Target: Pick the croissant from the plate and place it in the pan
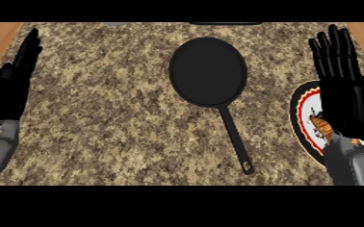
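Both hands are hanging spread and empty, the left hand [21,72] resting at the edge while the right hand [340,77] is covering the plate [304,107], hiding most of the croissant [322,125], so a blind grasp risks missing before the pan [208,71].

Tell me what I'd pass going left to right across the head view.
Black left hand resting open at the left edge → round black frying pan on the speckled granite counter → round plate with a red and black rim.
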You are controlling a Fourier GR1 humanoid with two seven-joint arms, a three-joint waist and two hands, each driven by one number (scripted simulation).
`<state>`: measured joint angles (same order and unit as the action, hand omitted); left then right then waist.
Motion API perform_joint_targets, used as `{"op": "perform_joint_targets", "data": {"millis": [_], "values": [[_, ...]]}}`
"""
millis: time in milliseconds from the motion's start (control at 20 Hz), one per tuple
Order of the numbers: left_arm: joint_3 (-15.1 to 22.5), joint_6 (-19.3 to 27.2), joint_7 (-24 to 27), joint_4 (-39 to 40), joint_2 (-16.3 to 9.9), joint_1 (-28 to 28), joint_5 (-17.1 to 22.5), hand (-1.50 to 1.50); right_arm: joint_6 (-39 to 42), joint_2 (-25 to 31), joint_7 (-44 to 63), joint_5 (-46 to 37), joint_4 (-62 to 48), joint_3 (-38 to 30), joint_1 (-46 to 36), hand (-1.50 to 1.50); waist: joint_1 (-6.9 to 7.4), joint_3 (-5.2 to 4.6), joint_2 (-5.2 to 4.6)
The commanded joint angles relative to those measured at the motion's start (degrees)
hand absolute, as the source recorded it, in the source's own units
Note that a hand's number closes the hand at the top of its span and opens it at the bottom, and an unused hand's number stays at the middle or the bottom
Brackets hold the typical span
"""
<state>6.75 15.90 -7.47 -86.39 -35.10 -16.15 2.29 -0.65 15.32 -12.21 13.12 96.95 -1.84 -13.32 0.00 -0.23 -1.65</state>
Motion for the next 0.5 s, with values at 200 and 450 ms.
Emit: {"op": "perform_joint_targets", "data": {"millis": [200, 450], "values": [[4.9, -1.6, 5.2, -3.1, 12.8, 1.8, 6.9, 0.0, 31.7, 9.6, 1.2, 12.1, -2.9, 9.7, -2.0, 1.5, 2.17, 0.06, 0.56], [8.7, -1.9, 7.6, -4.5, 19.8, 5.9, 9.8, 0.0, 46.7, 26.3, -6.1, 11.6, -13.3, 0.6, 1.9, -1.5, 0.01, 0.5, 0.5]]}}
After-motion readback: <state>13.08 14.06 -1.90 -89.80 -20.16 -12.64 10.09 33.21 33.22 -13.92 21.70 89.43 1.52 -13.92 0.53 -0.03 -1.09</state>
